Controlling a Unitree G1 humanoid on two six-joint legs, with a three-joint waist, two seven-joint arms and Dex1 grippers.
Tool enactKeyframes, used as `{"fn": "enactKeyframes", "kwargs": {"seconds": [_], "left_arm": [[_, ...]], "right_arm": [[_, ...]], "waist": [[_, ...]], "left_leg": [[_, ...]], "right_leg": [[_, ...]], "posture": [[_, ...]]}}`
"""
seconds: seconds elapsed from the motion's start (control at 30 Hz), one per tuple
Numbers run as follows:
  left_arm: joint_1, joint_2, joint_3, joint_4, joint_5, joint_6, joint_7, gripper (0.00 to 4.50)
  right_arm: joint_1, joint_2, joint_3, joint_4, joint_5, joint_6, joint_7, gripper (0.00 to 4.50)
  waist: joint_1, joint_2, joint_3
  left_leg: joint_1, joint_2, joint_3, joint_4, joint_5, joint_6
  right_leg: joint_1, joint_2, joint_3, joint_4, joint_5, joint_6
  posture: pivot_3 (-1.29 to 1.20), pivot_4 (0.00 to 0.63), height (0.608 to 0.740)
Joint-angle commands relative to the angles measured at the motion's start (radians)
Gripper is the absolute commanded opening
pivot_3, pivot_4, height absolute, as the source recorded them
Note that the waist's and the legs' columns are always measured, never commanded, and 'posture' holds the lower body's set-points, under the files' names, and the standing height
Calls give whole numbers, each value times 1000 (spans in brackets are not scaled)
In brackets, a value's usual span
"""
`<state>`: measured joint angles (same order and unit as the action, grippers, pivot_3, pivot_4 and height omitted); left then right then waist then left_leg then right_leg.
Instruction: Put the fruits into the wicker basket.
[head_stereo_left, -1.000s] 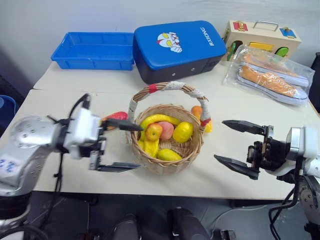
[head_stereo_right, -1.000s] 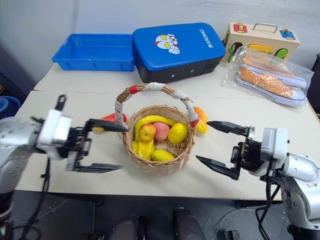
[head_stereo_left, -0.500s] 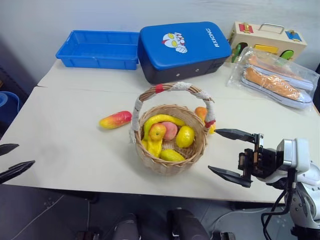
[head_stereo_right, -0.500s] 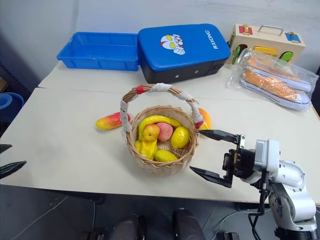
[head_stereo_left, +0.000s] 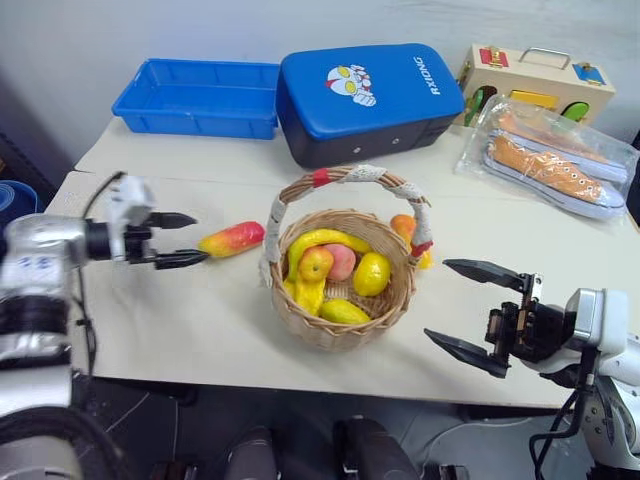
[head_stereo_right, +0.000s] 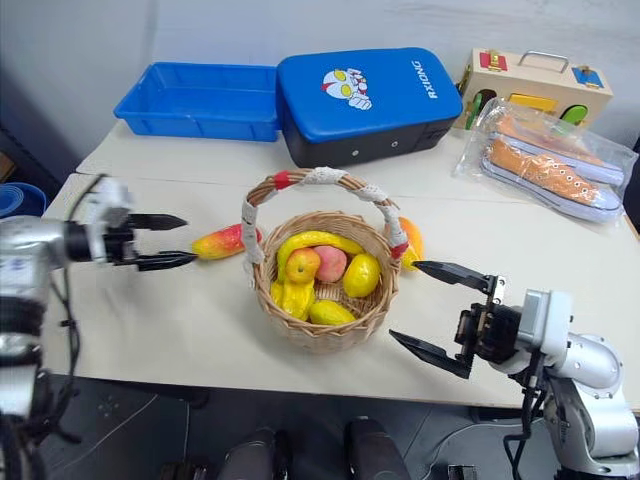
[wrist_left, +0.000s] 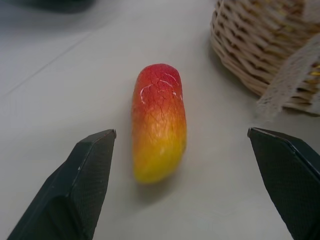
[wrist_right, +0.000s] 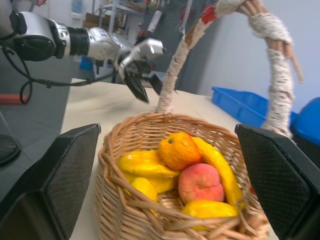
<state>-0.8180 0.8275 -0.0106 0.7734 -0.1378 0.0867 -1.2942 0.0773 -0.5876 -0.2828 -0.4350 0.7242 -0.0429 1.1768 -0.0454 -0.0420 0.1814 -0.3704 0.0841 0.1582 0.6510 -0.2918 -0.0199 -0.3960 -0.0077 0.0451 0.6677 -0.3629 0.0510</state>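
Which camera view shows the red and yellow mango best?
The left wrist view: the mango lies close and unobstructed on the table, between the open left hand's fingers. Both eye views show it smaller, beside the wicker basket.

- The left arm reached in from nine o'clock in the head views, forearm roughly level, silver wrist housing leading.
- The left gripper pointed toward three o'clock, tilted slightly downward, its two black fingers spread apart with nothing between them.
- In the left wrist view the left fingers stood wide apart, one at seven o'clock and one at five o'clock.
- The right arm came in from the four o'clock corner, wrist bent so the gripper aimed toward nine o'clock.
- The right gripper was spread wide and empty, one finger above the other.
- In the right wrist view the right fingers flanked the frame, far apart.
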Motion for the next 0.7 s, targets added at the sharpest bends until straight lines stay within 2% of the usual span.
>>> {"fn": "enactKeyframes", "kwargs": {"seconds": [0.03,0.1,0.2,0.33,0.4,0.5,0.57,0.67,0.7], "left_arm": [[-102,-51,-47,169,95,-90,83,4435],[-131,-86,-55,224,109,-114,98,4435],[-138,-110,-48,260,113,-148,85,3848],[-126,-108,-17,281,97,-190,91,2632],[-99,-83,13,258,62,-199,32,2120],[8,6,110,79,-80,-188,-158,2007],[160,106,158,-130,-146,-151,-257,2007],[351,196,207,-382,-211,-65,-283,2007],[440,215,248,-528,-271,-11,-275,2007]], "right_arm": [[27,9,-17,-51,-4,-24,-29,4500],[39,15,-15,-62,-10,-30,-45,4500],[51,21,-17,-72,-14,-33,-63,4500],[62,22,-8,-59,-22,-49,-62,4500],[56,22,-2,-50,-25,-51,-62,4500],[55,17,-3,-34,-22,-55,-48,4500],[57,8,-8,-11,-21,-63,-25,4500],[55,3,-16,21,-21,-72,2,4500],[49,6,-18,42,-20,-76,7,4500]], "waist": [[-4,0,0],[-6,0,0],[-10,0,0],[-10,0,0],[-11,0,0],[-17,0,0],[-20,0,0],[-28,0,0],[-23,1,1]], "left_leg": [[0,0,0,0,0,0],[0,1,0,0,0,-1],[0,1,1,2,0,-1],[0,1,1,5,1,-1],[0,1,1,5,1,-1],[1,1,2,4,1,-1],[1,3,2,4,0,-2],[2,4,0,2,-1,-3],[2,4,0,2,-1,-3]], "right_leg": [[-1,0,0,2,0,0],[-2,0,0,3,0,0],[-2,0,1,5,0,0],[-2,0,1,7,0,0],[-2,-1,1,8,0,0],[-2,0,1,8,0,0],[-3,0,-1,11,0,0],[-4,-1,-1,13,0,0],[-4,-1,-1,13,0,0]], "posture": [[0,150,740],[0,150,740],[0,150,740],[0,150,740],[0,150,740],[0,150,740],[0,150,740],[0,150,740],[0,150,740]]}}
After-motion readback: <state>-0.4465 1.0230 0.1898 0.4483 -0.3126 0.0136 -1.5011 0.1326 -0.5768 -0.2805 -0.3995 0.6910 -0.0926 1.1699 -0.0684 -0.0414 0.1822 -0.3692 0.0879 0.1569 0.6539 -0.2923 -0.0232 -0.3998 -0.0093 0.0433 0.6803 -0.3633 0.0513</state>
